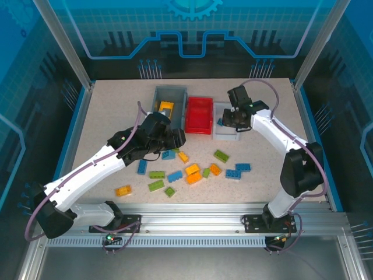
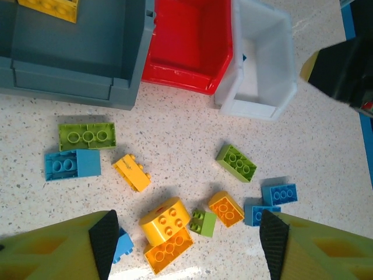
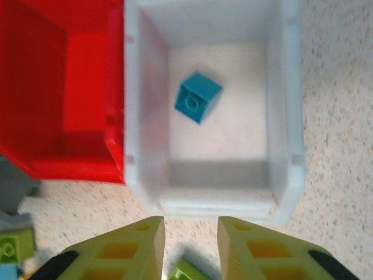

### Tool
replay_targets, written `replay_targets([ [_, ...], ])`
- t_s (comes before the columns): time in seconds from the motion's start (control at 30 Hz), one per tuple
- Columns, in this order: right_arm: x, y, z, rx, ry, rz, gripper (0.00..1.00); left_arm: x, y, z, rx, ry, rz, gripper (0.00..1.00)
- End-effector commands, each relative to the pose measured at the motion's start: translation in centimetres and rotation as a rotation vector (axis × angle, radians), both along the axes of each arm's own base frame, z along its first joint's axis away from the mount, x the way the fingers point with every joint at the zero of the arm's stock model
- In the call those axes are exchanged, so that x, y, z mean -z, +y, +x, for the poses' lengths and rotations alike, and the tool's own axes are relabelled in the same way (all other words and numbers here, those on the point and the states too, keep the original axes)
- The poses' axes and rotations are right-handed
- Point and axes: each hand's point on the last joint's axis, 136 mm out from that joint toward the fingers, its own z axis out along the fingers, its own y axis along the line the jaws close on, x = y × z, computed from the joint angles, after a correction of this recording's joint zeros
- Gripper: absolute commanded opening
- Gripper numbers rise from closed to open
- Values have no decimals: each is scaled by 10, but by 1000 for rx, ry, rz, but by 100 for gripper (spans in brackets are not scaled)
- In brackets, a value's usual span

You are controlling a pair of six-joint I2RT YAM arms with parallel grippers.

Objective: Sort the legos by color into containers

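Observation:
Loose legos lie on the table in front of the bins: orange [image 1: 193,174], lime green [image 1: 221,156] and blue [image 1: 243,167] bricks. A yellow brick [image 1: 166,107] lies in the gray bin [image 1: 157,99]. The red bin [image 1: 199,114] holds nothing. One blue brick [image 3: 198,97] rests in the white bin [image 3: 221,201]. My left gripper [image 2: 189,245] hangs wide open above a round yellow brick [image 2: 166,221] and an orange brick [image 2: 169,249], holding nothing. My right gripper [image 3: 190,245] hovers open at the white bin's near wall, with a green brick [image 3: 189,271] on the table below it.
The three bins stand side by side at the back middle of the table. An orange brick [image 1: 123,190] lies apart at the front left. Metal frame posts and blue walls surround the tabletop [image 1: 111,116]. Free room lies at the left and far right.

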Motion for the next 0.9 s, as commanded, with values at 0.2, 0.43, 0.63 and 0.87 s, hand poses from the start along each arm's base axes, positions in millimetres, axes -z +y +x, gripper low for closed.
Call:
replay_targets([
  [0.2, 46, 31, -83, -329, 83, -82, 45, 38, -48, -30, 87, 88, -88, 67],
  [0.43, 82, 36, -97, -498, 191, -232, 63, 53, -64, -48, 112, 103, -99, 67],
  [0.63, 106, 35, -90, -509, 261, -289, 64, 59, -67, -57, 113, 103, -112, 67],
  [0.87, 124, 34, -82, -491, 292, -309, 55, 54, -66, -57, 119, 93, -97, 67],
])
